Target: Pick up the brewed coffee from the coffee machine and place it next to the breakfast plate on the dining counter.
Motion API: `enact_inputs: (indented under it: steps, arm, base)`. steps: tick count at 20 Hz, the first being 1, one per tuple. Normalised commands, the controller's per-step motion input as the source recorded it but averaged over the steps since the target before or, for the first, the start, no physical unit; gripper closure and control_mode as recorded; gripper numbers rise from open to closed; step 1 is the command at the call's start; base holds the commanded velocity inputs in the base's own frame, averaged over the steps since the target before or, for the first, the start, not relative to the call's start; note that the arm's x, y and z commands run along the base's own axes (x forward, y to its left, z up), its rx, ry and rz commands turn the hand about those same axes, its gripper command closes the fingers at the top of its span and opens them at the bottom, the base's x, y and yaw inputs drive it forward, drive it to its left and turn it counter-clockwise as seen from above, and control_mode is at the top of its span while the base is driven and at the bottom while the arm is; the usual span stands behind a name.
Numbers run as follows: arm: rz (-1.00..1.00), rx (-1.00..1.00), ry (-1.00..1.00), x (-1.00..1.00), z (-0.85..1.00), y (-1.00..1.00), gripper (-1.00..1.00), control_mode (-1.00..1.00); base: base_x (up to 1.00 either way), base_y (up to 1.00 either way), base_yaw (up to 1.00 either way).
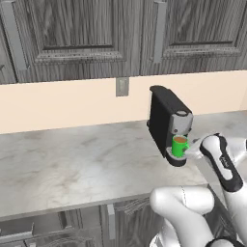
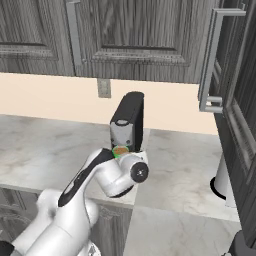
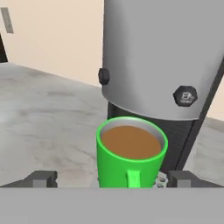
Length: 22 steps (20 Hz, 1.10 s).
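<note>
Jaws are seen spread wide, one fingertip [image 3: 41, 178] on each side of the green mug [image 3: 130, 153], no contact visible. The gripper [image 3: 111, 179] is held level just before the mug. The mug, brown liquid at its top, stands on the drip base under the coffee machine [image 1: 166, 120] head, on the marble worktop [image 1: 72, 164].

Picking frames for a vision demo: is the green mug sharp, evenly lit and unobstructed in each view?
Hand view: green mug large, evenly lit, edges slightly soft, no glare. Left base view: mug small, clear under the coffee machine. Right base view: the arm hides most of the mug.
</note>
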Motion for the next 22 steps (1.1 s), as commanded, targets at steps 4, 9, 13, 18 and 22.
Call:
enact_inputs:
  steps: [4, 9, 13, 18, 22]
  arm:
    - [0.12, 0.09, 0.02, 0.21, -0.05, -0.49, -1.00, -1.00]
    - [0.10, 0.06, 0.01, 0.15, -0.18, -0.22, -1.00, -1.00]
    - [0.11, 0.04, 0.00, 0.17, -0.20, -0.01, -1.00, -1.00]
    - [0.10, 0.01, 0.00, 0.12, -0.20, 0.05, -1.00, -1.00]
    - [0.06, 0.00, 0.00, 0.16, -0.23, 0.15, -1.00, -1.00]
  base:
    - [0.00, 0.00, 0.00]
    - [0.00, 0.00, 0.00]
    - [0.00, 0.00, 0.00]
    - [0.00, 0.00, 0.00]
    - [0.00, 0.00, 0.00]
